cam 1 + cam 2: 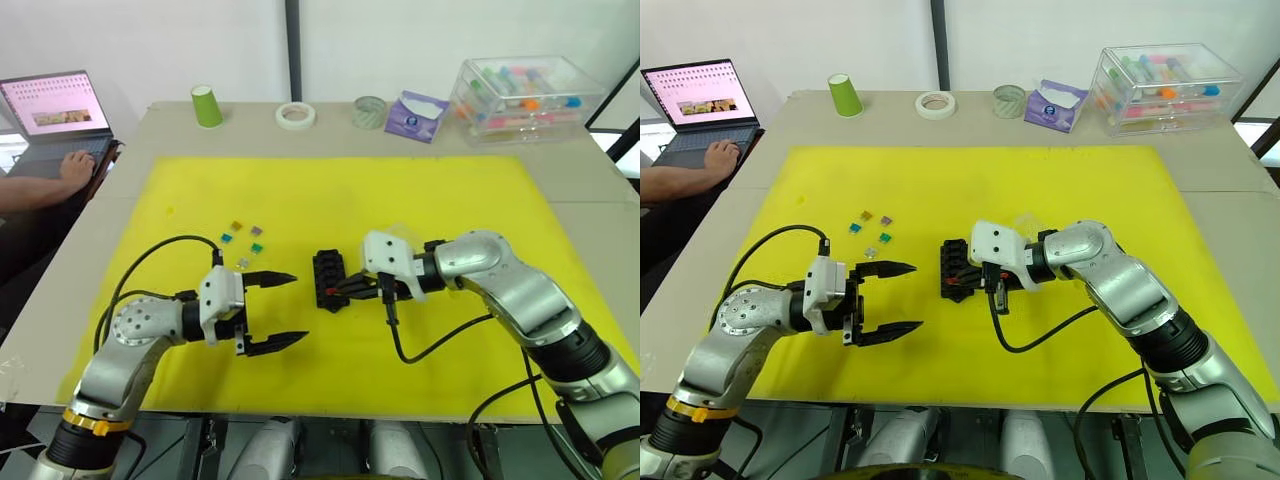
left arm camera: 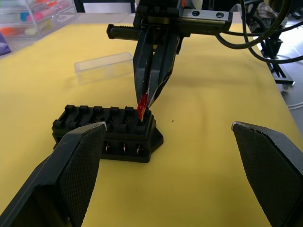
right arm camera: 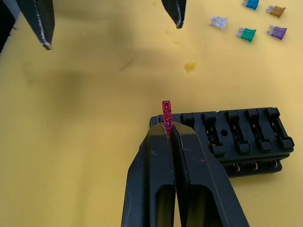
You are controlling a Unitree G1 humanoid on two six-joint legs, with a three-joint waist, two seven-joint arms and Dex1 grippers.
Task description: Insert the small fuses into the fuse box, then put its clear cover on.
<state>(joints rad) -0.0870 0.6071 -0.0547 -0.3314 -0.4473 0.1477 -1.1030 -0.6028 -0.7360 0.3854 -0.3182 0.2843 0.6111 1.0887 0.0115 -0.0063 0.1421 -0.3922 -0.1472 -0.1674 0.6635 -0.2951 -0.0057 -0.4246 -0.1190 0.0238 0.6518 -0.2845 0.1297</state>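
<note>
My right gripper (image 3: pixel 167 130), jaws clamped on a red fuse (image 3: pixel 166 113), holds it over the fuse box (image 1: pixel 329 279) end slot; left gripper (image 1: pixel 268 311) jaws apart beside it; tilted fuse might jam or slip out

I can read no text, label, brand, number or sign anywhere. The laptop screen (image 1: pixel 57 105) at the upper left of the head views shows a pink page with rows of small marks, too small for me to make out. The purple tissue pack (image 1: pixel 417 114) at the upper middle has a pale patch on its face, but no letters I can tell. The red fuse (image 3: pixel 166 113) pinched in my right fingers carries no legible rating, nor do the loose fuses (image 3: pixel 246 33) on the mat
</note>
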